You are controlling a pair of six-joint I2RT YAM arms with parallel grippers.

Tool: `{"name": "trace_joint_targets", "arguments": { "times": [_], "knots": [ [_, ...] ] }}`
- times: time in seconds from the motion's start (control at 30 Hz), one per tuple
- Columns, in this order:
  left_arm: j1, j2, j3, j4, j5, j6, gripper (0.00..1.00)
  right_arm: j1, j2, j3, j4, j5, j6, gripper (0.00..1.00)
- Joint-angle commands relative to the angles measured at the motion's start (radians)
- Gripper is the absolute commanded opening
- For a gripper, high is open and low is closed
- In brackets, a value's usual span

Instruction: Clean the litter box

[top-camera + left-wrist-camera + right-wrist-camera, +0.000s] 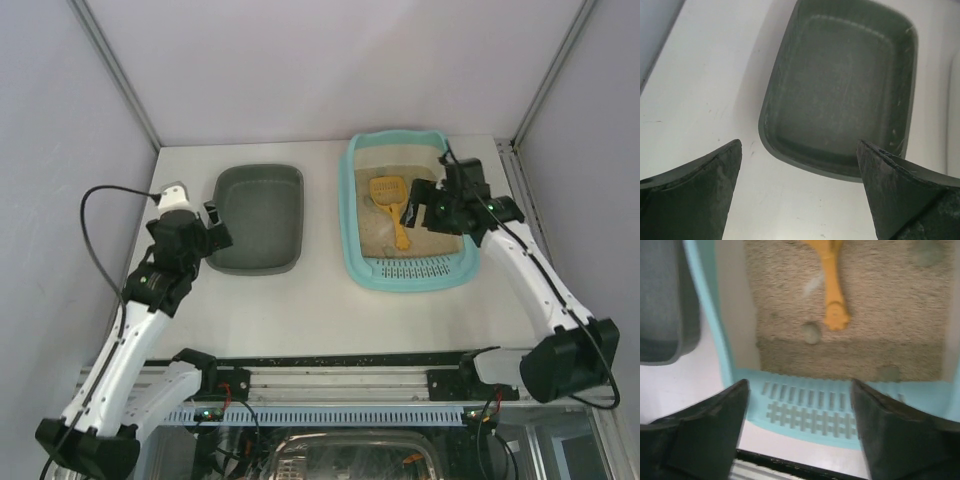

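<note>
Right gripper [799, 387] fingers fill the bottom of the right wrist view: jaws spread wide, nothing between them. Past them we see the perforated strip at the near end of the litter box [705, 290], then beige litter [880, 305].

Orange scoop [832, 285] lies flat on the litter, unheld. Its handle end points toward the strip and sits roughly in line with the gap between the fingers. From above, the scoop [393, 205] has its head toward the far end of the box. The right gripper [425, 208] hangs over the box just to the scoop's right.

Litter box [352, 190] sits on the table [320, 300], right of centre, perforated end toward the arm bases.

Grey lumps [811, 332] sit on the litter. One is beside the handle end, another is near the strip, and a blurred one is up at the far right. We read them as waste to remove.

Left gripper [800, 147] is also wide open and empty. It hovers at the left edge of the dark grey-green tub [840, 90]. The tub [255, 218] is left of the litter box and apart from it. We see nothing inside it.

Progress, our read: essentially at the start.
- Done: nothing visible. No waste in the tub, and the scoop is not picked up.
- Left: grasp the scoop handle, sift out the lumps, dump them (presumably into the tub), and set the scoop down.
</note>
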Motion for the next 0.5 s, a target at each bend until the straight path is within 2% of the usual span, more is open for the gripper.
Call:
{"name": "trace_joint_targets", "arguments": {
  "times": [0.0, 0.07, 0.17, 0.47],
  "knots": [
    [0.002, 0.046, 0.039, 0.035, 0.037, -0.007, 1.00, 0.026, 0.155, 0.147, 0.067, 0.012, -0.051, 0.71],
    [0.000, 0.028, -0.003, 0.052, 0.059, -0.007, 1.00, -0.011, 0.249, 0.137, 0.092, -0.066, -0.042, 0.76],
    [-0.025, -0.008, -0.050, 0.077, 0.032, 0.004, 1.00, -0.001, 0.332, 0.109, 0.144, -0.007, -0.051, 0.84],
    [-0.039, 0.009, -0.054, 0.081, 0.009, 0.020, 1.00, -0.011, 0.533, 0.104, 0.275, -0.012, -0.087, 0.85]
  ]
}}
